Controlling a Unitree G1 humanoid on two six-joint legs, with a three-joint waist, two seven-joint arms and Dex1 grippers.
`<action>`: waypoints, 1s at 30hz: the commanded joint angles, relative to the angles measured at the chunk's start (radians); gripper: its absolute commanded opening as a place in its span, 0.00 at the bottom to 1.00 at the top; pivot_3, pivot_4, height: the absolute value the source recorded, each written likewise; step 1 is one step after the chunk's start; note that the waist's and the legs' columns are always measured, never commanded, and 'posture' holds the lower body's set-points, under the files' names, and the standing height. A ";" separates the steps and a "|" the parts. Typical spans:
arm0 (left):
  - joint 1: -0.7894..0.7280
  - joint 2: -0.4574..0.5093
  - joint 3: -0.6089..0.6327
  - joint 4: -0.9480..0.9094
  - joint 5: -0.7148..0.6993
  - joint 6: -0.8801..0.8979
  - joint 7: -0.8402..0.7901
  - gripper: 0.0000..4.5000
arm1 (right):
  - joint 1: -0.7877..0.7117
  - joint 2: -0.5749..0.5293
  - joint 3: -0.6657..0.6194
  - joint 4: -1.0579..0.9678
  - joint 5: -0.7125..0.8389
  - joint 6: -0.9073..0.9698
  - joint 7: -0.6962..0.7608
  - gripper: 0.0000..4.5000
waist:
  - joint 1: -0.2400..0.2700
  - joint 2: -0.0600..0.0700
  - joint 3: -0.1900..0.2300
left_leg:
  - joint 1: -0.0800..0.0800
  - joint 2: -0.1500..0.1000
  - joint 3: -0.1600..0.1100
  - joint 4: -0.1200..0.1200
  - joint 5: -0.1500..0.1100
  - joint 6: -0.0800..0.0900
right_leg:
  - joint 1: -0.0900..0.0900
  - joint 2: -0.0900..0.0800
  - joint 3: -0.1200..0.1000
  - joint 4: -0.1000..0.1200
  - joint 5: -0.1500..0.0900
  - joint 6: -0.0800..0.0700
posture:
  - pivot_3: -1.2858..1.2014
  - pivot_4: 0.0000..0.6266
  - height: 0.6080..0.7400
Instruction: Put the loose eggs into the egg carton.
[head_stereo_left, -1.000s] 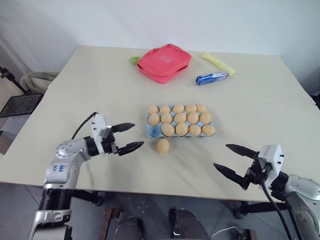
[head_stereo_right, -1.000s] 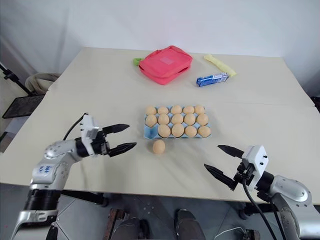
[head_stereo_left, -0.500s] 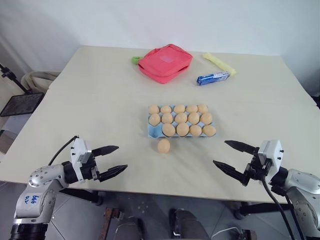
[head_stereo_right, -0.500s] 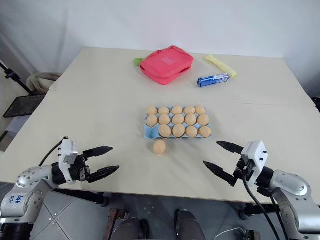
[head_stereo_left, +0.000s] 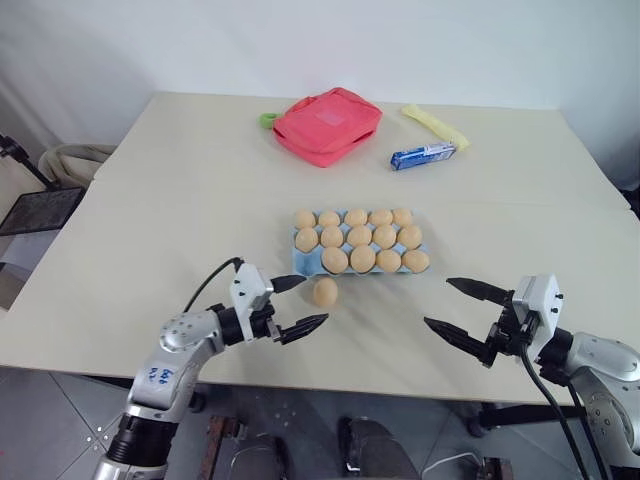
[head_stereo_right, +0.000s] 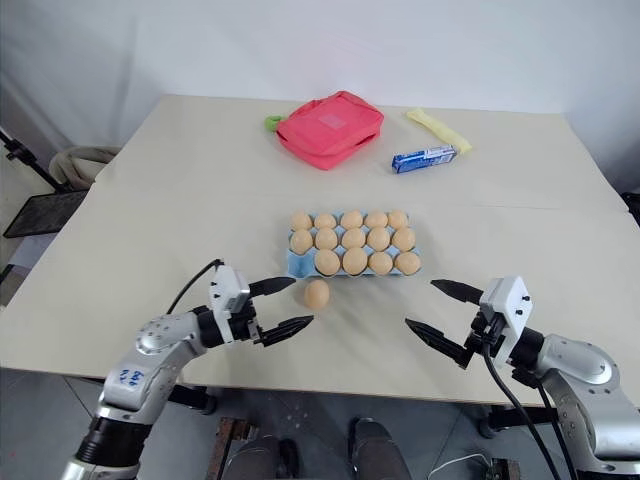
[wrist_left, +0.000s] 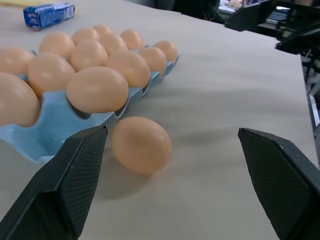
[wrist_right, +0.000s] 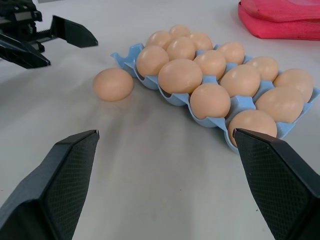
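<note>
One loose egg (head_stereo_left: 325, 291) lies on the table just in front of the egg carton's (head_stereo_left: 301, 264) front-left corner. The light blue carton holds several eggs; its front-left cup is empty. My left gripper (head_stereo_left: 316, 300) is open and level, its fingertips on either side of the loose egg's near-left side, not touching it. The left wrist view has the loose egg (wrist_left: 141, 144) close ahead, beside the left finger (wrist_left: 75, 175). Off to the right of the carton my right gripper (head_stereo_left: 436, 302) is open and holds nothing; in its wrist view the loose egg (wrist_right: 113, 84) and the carton (wrist_right: 131, 54) lie ahead.
A red zip pouch (head_stereo_left: 328, 124), a blue packet (head_stereo_left: 423, 155) and a yellow item (head_stereo_left: 435, 125) lie at the back of the table. The table's front edge runs just under both grippers. A black stand (head_stereo_left: 40, 208) is off the table's left side.
The left gripper drew back to the left toward the front edge, then swung right until its open fingertips came up beside the loose egg. The right gripper stayed put.
</note>
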 joint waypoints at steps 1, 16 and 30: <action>-0.043 -0.023 -0.030 0.013 0.032 0.016 0.041 0.99 | 0.013 -0.003 -0.014 -0.046 0.008 -0.003 -0.015 1.00 | 0.000 0.000 0.000 | 0.000 0.000 0.000 0.000 0.000 0.000 | 0.000 0.000 0.000 0.000 0.000 0.000 | 0.52 0.24 1.00; -0.175 -0.077 -0.118 0.156 0.118 0.017 0.060 0.99 | 0.049 0.007 -0.017 -0.056 0.005 -0.025 -0.032 1.00 | 0.001 0.000 0.000 | 0.000 -0.001 0.000 0.001 0.000 0.001 | 0.001 -0.001 0.000 0.000 0.001 0.001 | 0.52 0.24 1.00; -0.219 -0.123 -0.130 0.197 0.142 0.006 0.068 0.59 | 0.068 0.005 -0.024 -0.021 -0.001 -0.061 -0.022 1.00 | 0.001 0.000 0.000 | 0.000 -0.001 0.000 0.001 0.000 0.001 | 0.001 -0.001 0.000 0.000 0.001 0.001 | 0.52 0.24 1.00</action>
